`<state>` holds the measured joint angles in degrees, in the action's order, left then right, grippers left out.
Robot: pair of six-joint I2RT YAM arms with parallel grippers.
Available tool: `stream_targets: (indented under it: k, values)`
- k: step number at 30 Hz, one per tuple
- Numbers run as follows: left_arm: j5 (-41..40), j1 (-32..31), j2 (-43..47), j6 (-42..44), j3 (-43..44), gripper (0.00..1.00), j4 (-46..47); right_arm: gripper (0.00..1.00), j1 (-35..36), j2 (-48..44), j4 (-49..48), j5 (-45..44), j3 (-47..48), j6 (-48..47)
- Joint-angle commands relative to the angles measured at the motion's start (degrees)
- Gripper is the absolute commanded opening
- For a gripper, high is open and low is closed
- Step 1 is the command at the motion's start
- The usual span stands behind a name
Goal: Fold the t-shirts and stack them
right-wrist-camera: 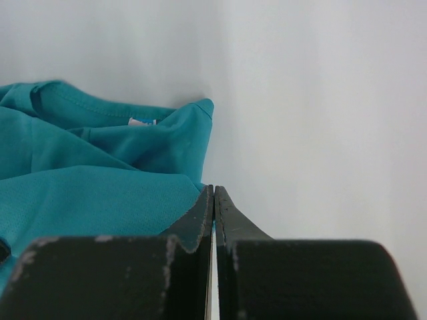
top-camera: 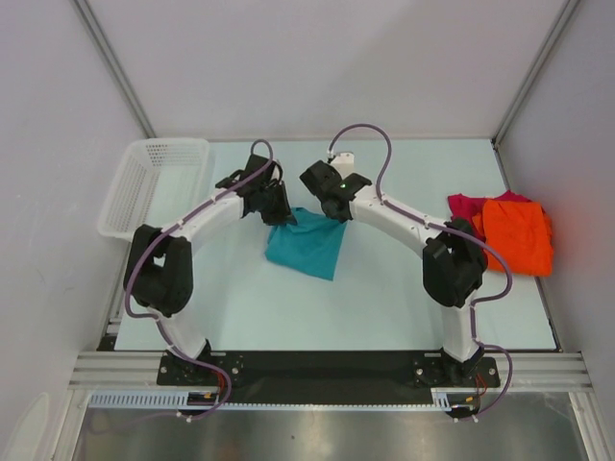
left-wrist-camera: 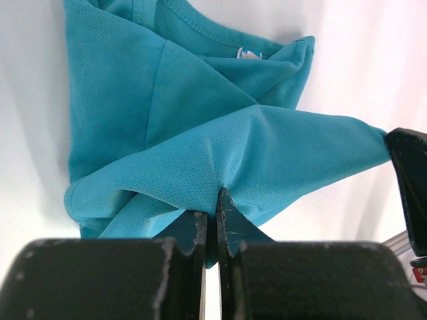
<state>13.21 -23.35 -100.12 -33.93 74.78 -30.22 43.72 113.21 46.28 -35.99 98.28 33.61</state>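
Note:
The teal-blue t-shirt (top-camera: pixel 306 244) hangs bunched between both grippers over the middle of the table. My left gripper (top-camera: pixel 280 213) (left-wrist-camera: pixel 215 195) is shut on a fold of its cloth (left-wrist-camera: pixel 200 133), which drapes over the fingertips. My right gripper (top-camera: pixel 336 212) (right-wrist-camera: pixel 213 190) is shut on the shirt's other corner; the teal cloth (right-wrist-camera: pixel 87 173) lies left of its fingers. In the left wrist view the shirt is pulled taut toward the right gripper (left-wrist-camera: pixel 408 177). The orange t-shirt (top-camera: pixel 519 234) lies at the table's right edge, over the magenta t-shirt (top-camera: pixel 467 205).
A white mesh basket (top-camera: pixel 154 182) stands at the table's far left corner. Grey walls close in the table at the back and on both sides. Both arms bend in toward the centre from their bases at the near edge.

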Motion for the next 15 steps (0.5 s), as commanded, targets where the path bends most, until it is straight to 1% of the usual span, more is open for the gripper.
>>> stream_targets:
  k: [1,4,5,6,8,9,10,12,15]
  values:
    - [-1.26,1.12,-2.45,0.62,5.80,0.00,0.25,0.00,-1.80,2.62,-1.11,-1.63,4.81,-2.05]
    - [-1.00,1.29,-4.64,0.45,7.91,0.01,0.07,0.00,-2.59,5.25,-1.54,-1.02,6.74,-2.84]
    - [-0.91,1.38,-5.96,0.45,8.36,0.06,-0.02,0.00,-2.85,5.96,-1.55,-0.58,7.36,-3.02]
    - [-0.91,1.47,-6.58,0.36,8.88,0.31,-0.02,0.00,-3.29,6.67,-1.89,-0.14,7.80,-3.28]
    - [-1.17,1.47,-8.77,0.45,10.20,0.63,0.07,0.00,-3.91,9.38,-2.51,1.87,9.38,-3.81]
    - [-1.17,1.47,-9.39,0.45,10.55,0.91,0.07,0.00,-4.61,10.53,-2.69,2.58,10.00,-4.33]
    - [-1.17,1.47,-10.01,0.45,10.99,0.99,0.07,0.00,-4.79,11.41,-2.78,3.02,10.87,-4.60]
    - [-1.00,1.56,-11.06,0.53,11.17,0.99,-0.10,0.01,-5.14,13.79,-3.22,3.99,11.58,-4.95]
    - [-1.70,1.47,-10.80,0.89,10.39,1.00,-0.11,0.11,-5.40,14.59,-3.30,4.00,11.94,-4.78]
